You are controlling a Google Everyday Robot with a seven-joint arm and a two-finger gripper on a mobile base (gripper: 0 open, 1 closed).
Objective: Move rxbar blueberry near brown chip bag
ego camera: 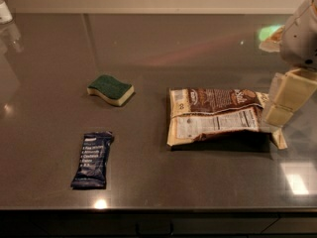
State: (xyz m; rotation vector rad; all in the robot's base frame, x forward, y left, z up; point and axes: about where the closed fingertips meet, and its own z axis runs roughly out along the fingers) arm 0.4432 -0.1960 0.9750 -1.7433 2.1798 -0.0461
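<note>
The rxbar blueberry (92,159) is a small dark navy wrapper with white text, lying flat near the front left of the grey countertop. The brown chip bag (215,115) lies flat at centre right, its white nutrition label facing up. My gripper (285,105) hangs at the right edge of the view, just past the bag's right end and far from the bar. It holds nothing that I can see.
A green-topped sponge (110,89) lies behind the bar, left of the bag. A pale object (5,10) stands at the far left corner. The counter's front edge (158,209) runs just below the bar.
</note>
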